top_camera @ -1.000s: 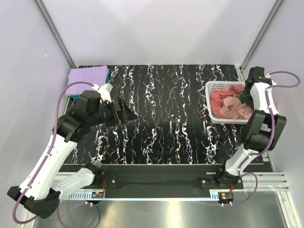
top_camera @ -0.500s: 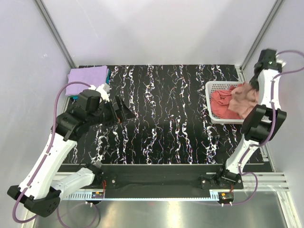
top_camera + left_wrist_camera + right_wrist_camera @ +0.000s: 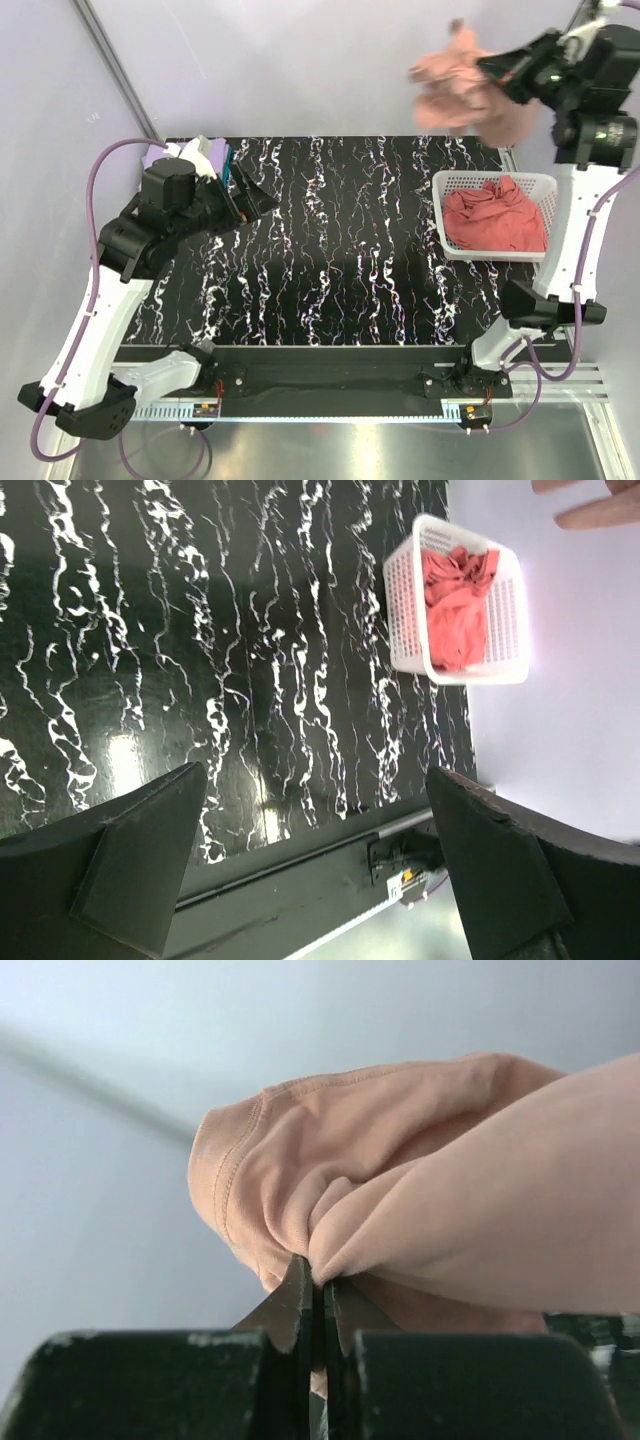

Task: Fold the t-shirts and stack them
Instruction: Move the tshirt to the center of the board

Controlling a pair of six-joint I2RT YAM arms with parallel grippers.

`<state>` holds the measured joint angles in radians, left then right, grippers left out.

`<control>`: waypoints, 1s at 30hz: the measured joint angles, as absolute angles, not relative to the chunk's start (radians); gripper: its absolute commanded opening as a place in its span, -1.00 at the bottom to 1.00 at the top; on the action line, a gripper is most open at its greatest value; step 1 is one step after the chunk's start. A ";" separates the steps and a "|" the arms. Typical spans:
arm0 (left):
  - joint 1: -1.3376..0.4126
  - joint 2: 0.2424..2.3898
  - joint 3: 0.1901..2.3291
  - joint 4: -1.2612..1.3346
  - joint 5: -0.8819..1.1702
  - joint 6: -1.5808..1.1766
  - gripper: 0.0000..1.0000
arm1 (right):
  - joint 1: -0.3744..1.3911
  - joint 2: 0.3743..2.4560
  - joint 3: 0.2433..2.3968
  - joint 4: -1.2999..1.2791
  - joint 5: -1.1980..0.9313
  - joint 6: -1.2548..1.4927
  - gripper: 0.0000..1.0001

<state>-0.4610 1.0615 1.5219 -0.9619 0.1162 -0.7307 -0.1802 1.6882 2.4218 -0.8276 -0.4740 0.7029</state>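
My right gripper point(image 3: 492, 68) is raised high above the table's back right and is shut on a bunched salmon-pink t-shirt point(image 3: 455, 88), which hangs in the air to its left. The right wrist view shows the jaws point(image 3: 322, 1290) pinching a fold of this shirt point(image 3: 420, 1190). A darker rose-pink t-shirt point(image 3: 495, 220) lies crumpled in the white lattice basket point(image 3: 470, 178). My left gripper point(image 3: 255, 196) is open and empty over the table's left side, with its fingers point(image 3: 140, 860) wide apart. A lavender t-shirt corner point(image 3: 153, 157) and a teal edge point(image 3: 228, 165) peek out behind the left arm.
The basket point(image 3: 400, 620) stands at the table's right edge, holding the rose-pink shirt point(image 3: 455, 610). The table top is black marble-patterned point(image 3: 340, 250). White enclosure walls with metal corner posts close in the back and sides. A black rail runs along the near edge.
The right gripper closed on the salmon-pink shirt and lifted it out of the basket, high up and to the left. The left arm drew back toward the far left corner.
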 measured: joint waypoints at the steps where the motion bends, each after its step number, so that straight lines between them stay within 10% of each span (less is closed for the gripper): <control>1: -0.446 1.065 1.523 -0.963 0.121 -0.731 0.98 | -0.129 1.677 2.414 -0.805 -0.520 0.722 -1.00; 9: -0.367 1.039 1.429 -0.969 0.138 -0.710 0.96 | 0.192 1.427 1.717 -0.565 -0.661 0.826 -0.92; 17: -0.365 0.949 1.060 -0.962 0.153 -0.704 0.88 | 0.368 1.503 1.012 -0.400 -0.584 0.910 0.03; 30: -0.378 1.088 0.850 -0.721 0.294 -0.721 0.75 | 0.440 1.475 1.366 -0.855 -0.199 0.640 0.10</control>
